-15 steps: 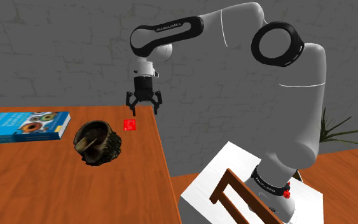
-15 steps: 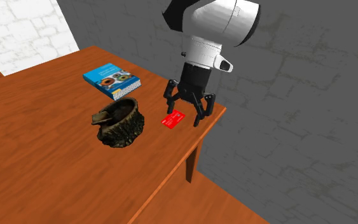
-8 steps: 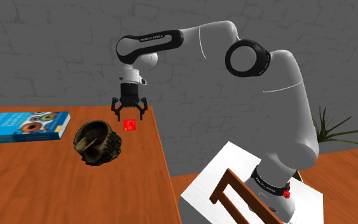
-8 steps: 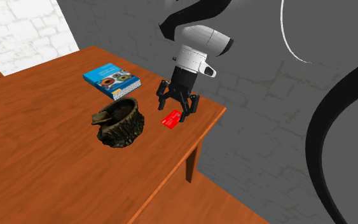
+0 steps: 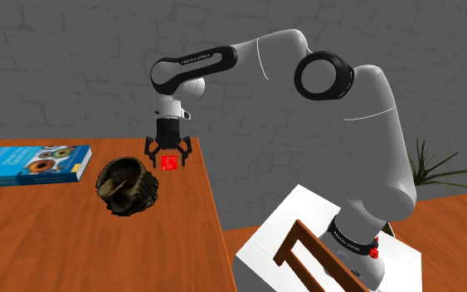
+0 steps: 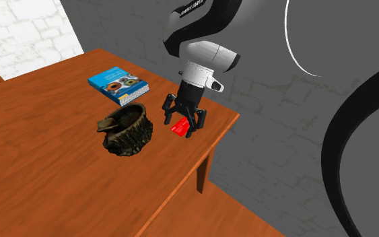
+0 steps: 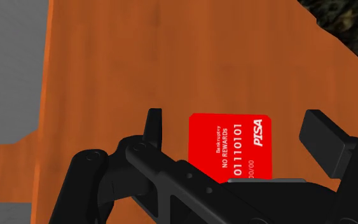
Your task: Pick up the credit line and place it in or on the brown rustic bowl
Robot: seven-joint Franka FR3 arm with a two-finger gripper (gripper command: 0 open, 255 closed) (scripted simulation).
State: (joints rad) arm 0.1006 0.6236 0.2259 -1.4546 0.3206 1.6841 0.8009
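Gripper (image 5: 167, 159) hangs low over the red card (image 7: 231, 146), jaws spread and nothing pinched. The card lies flat on the table (image 5: 74, 240) near its edge, close to the dark bowl (image 5: 126, 187). It sits between the fingers (image 7: 153, 127), roughly centred, long axis crosswise to the finger-to-finger line, so I'd expect closing to squeeze its short width.

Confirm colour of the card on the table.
Card: red with white lettering, best in the wrist view.

Orange-brown table (image 5: 74, 240): book (image 5: 32, 163), bowl (image 5: 126, 187), red card (image 7: 231, 147)
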